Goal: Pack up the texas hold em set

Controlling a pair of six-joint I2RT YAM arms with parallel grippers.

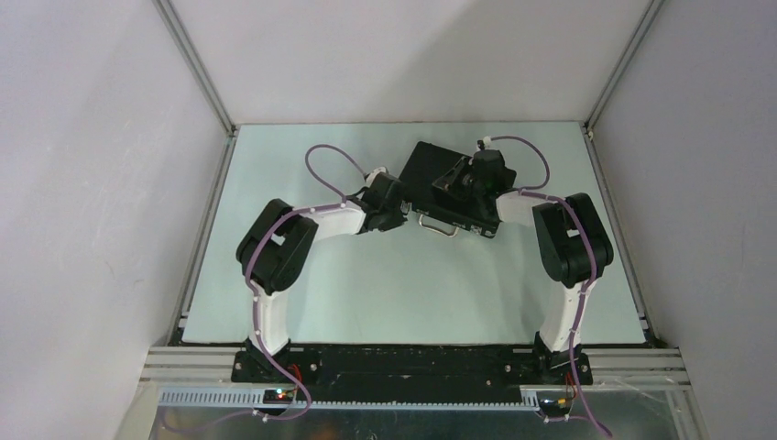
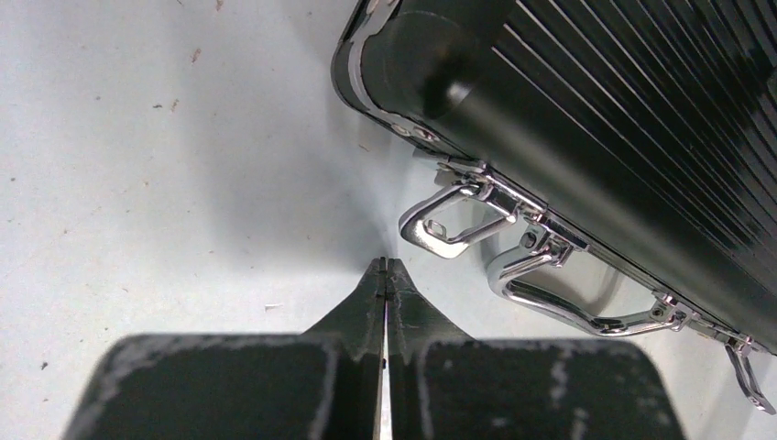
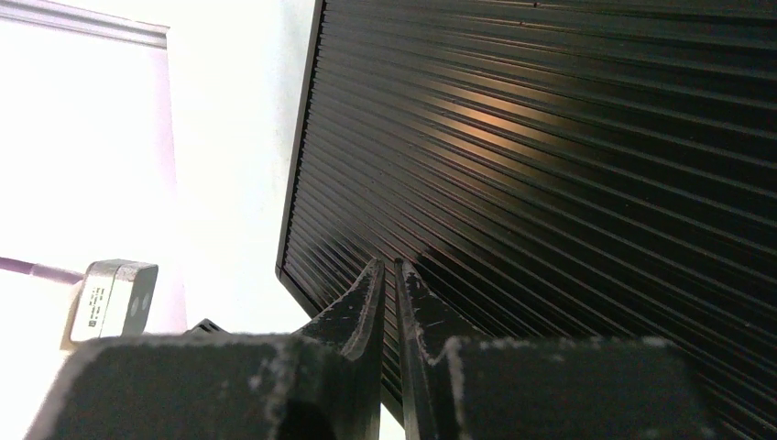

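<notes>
The texas hold em set shows as a closed black ribbed briefcase lying flat at the back middle of the table, its silver handle facing the arms. My left gripper is shut and empty, low on the table just before the case's front left corner. In the left wrist view its tips point at a silver latch whose loop sticks out from the case front, next to the handle. My right gripper is over the lid, its tips almost together with nothing between them.
The table is pale green, walled by white panels and metal rails at left, right and back. A second latch sits at the right end of the case front. A small grey labelled box shows at the left of the right wrist view.
</notes>
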